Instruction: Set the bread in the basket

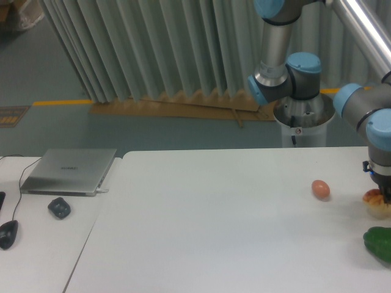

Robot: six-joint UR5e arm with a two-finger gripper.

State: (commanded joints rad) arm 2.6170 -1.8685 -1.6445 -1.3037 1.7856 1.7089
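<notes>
One golden-orange toasted bread chunk [374, 203], one smooth brown-pink egg [321, 189] and one shiny green pepper [379, 243] at right; far left, one silver closed laptop [69, 171], two dark computer mice [59, 208].

My arm: silver tubes and pale blue joint caps

My links are brushed silver-grey metal tubes [276, 46], one running thick and bright along the one o'clock corner of the view [360, 27]. Each joint is a rounded grey housing closed with a light blue plastic cap; one cap [303, 63] sits at about one o'clock from the table's middle, another [349, 97] further toward three o'clock. My base is a pale cylindrical pedestal [302, 125] bearing a small red-and-white sticker [298, 130] and a thin dark cable below it. At three o'clock my wrist [380, 149] ends in a dark collar; my claw itself is mostly cut off by the frame edge.
</notes>
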